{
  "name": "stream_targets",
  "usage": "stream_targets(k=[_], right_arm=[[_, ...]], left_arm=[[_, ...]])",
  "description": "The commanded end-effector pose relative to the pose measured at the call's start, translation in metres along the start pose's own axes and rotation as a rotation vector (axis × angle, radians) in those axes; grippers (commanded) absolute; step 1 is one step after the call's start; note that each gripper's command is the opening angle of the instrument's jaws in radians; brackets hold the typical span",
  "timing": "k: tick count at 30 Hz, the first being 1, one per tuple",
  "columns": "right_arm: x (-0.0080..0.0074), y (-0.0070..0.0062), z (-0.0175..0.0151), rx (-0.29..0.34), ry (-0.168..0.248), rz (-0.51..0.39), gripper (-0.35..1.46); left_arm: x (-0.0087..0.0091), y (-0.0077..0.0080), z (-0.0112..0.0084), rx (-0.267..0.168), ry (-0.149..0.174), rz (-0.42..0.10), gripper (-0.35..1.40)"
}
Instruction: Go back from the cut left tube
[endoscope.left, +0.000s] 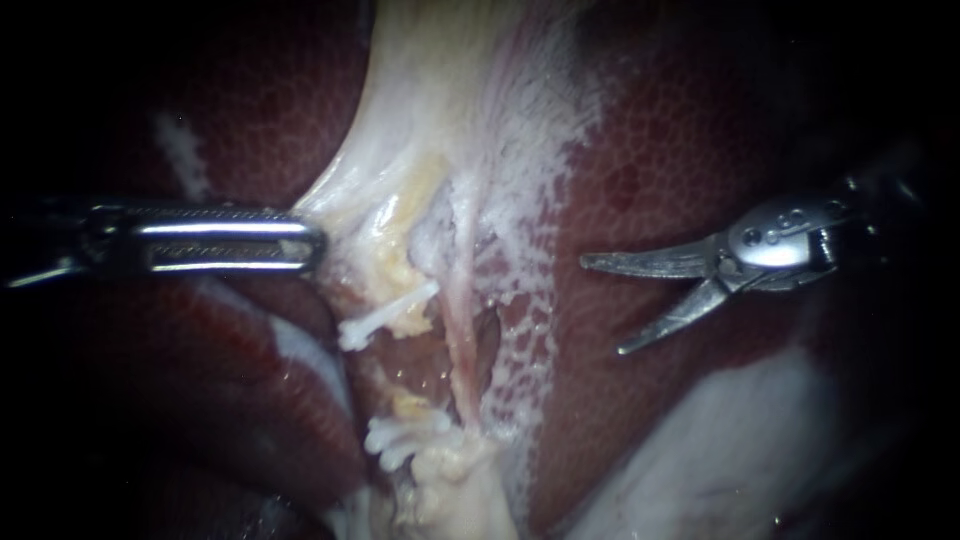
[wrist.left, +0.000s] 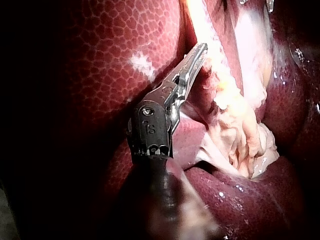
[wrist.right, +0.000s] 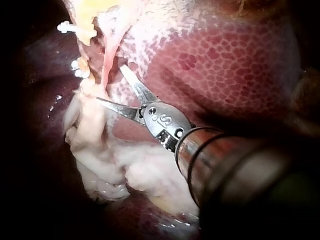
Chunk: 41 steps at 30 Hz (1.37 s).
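Steel blades of the right instrument are held open at centre right, over the liver. Left of them, at centre, the cut left tube is seen, its stumps clipped and parted. Pale tissue is gripped by the left instrument at centre left.

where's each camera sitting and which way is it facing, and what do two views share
Endoscope view: close to the tissue, facing pale tissue between lobes of liver; my left instrument enters from the left, my right instrument, jaws open, from the right.
Left wrist view: on the left arm, looking along the left instrument toward the pale tissue.
Right wrist view: on the right arm, looking along the right instrument toward the white clips.
Shared: endoscope and right wrist views both show the open jaws and the clips.
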<state>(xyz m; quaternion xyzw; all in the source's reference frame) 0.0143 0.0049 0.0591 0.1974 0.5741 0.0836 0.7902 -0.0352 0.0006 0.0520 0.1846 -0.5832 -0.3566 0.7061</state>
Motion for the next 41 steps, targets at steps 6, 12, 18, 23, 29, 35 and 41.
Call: stream_targets(k=[6, 12, 18, 23, 29, 35, 41], right_arm=[[-0.0002, -0.0001, 0.0001, 0.000, 0.000, -0.001, 1.24], [-0.0002, -0.0001, 0.0001, 0.000, 0.000, -0.001, 1.26], [-0.0002, -0.0001, 0.0001, 0.000, 0.000, -0.001, 1.26], [-0.0002, -0.0001, 0.0001, 0.000, 0.000, -0.001, 1.26], [-0.0002, -0.0001, 0.0001, -0.001, 0.003, 0.000, 1.26], [-0.0002, -0.0001, 0.0001, -0.001, 0.003, 0.000, 1.26], [-0.0002, -0.0001, 0.0001, -0.001, 0.003, 0.000, 1.28]], left_arm=[[0.0002, 0.0003, 0.0005, -0.002, 0.000, 0.000, -0.35], [0.0009, 0.0015, 0.0020, -0.008, -0.005, 0.003, -0.35], [0.0024, 0.0029, 0.0053, -0.013, 0.007, 0.010, -0.35], [0.0033, 0.0029, 0.0073, -0.006, 0.014, 0.016, -0.35], [0.0033, 0.0028, 0.0076, -0.002, 0.014, 0.010, -0.35], [0.0033, 0.0028, 0.0077, 0.001, 0.015, 0.010, -0.35], [0.0033, 0.0027, 0.0075, 0.002, 0.015, 0.010, -0.35]])
